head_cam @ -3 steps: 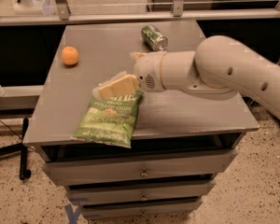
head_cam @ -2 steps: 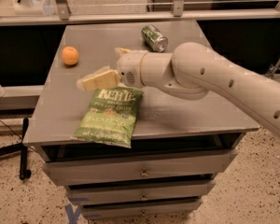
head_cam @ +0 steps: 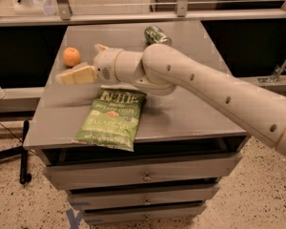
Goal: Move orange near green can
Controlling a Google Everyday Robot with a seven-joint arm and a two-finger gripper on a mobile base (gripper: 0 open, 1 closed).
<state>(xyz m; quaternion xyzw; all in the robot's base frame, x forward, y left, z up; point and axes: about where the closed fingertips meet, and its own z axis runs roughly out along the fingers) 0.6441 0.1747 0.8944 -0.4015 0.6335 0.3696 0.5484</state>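
The orange (head_cam: 71, 56) sits on the grey table (head_cam: 181, 109) near its back left corner. The green can (head_cam: 157, 34) lies tilted at the back of the table, right of centre. My gripper (head_cam: 81, 62) reaches in from the right and hovers just right of the orange. Its fingers are spread, and one cream finger (head_cam: 77, 75) points left just below the orange. The gripper is open and holds nothing. I cannot tell whether it touches the orange.
A flat green Kettle chip bag (head_cam: 110, 119) lies at the front left of the table, under the wrist. My arm (head_cam: 214, 89) crosses the table from the right. Drawers (head_cam: 145, 175) are below the tabletop, and a rail (head_cam: 133, 17) runs behind it.
My gripper has moved left and back across the table, from over the chip bag to right beside the orange. The orange, can and bag have not moved.
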